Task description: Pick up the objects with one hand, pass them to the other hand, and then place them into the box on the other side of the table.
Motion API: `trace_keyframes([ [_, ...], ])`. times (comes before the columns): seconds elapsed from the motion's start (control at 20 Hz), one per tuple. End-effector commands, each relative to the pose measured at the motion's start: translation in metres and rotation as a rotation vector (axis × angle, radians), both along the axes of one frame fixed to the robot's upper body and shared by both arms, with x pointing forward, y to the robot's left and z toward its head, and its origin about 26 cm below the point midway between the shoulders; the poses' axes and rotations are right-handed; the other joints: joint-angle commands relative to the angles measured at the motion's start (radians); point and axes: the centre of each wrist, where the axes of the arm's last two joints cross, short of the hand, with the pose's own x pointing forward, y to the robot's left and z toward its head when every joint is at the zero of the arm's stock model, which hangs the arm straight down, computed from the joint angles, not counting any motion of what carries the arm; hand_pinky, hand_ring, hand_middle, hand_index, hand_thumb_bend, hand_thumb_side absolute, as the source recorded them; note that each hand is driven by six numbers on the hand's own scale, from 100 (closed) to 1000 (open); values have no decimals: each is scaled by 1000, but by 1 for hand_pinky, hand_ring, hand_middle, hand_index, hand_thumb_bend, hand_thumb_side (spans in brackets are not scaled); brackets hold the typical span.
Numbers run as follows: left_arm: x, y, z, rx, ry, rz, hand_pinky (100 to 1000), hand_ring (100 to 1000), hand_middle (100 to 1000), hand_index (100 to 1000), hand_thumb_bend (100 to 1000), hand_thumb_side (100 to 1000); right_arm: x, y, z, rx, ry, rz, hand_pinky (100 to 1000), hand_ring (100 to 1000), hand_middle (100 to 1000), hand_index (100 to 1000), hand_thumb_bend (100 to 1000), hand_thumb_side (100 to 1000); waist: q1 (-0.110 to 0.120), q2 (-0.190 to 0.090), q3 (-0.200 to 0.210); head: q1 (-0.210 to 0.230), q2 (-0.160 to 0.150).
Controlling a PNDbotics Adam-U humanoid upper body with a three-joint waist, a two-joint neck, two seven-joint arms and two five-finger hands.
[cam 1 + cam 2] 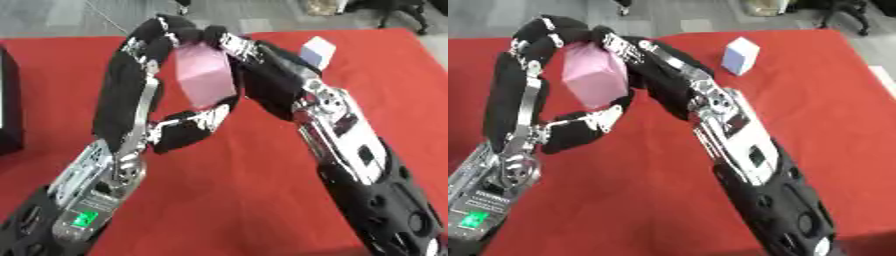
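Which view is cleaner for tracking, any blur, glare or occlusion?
Both views are soft and blocky. Left eye view: the right hand partly covers the pale blue block; glare on the silver wrist. Right eye view: that block stands clear, the pink block shows between both hands, left hand edges smeared; no hard shadows.

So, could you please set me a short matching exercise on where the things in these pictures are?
Things:
1. pink block
2. white cube
3. black box
4. left hand

Places or states:
A. alone on the red cloth, far right
B. at the table's left edge
C. between both hands, off the table
D. fingers curled over the block's top

Pairs: 1-C, 2-A, 3-B, 4-D
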Motion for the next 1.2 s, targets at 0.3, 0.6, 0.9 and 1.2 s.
trace_keyframes([
  [0.3,-5,1,14,30,-140,21,717,617,598,649,128,212,1,-1,-1,-19,44,27,724,640,269,696,100,774,-13,-15,-2,-13,-2],
  [0.6,-4,2,15,-35,-205,68,548,447,417,458,100,172,1,-2,-1,-19,60,43,727,650,300,708,100,805,-13,-15,-3,-14,-2],
  [0.9,-3,8,11,-135,-336,136,554,444,410,455,100,171,3,-5,-2,15,94,52,742,686,415,780,100,986,-12,-15,-5,-22,-2],
  [1.2,-2,16,7,-164,-465,213,551,446,414,462,100,159,10,-9,-9,84,185,0,754,737,536,858,100,1000,-14,-16,-4,-87,-2],
])
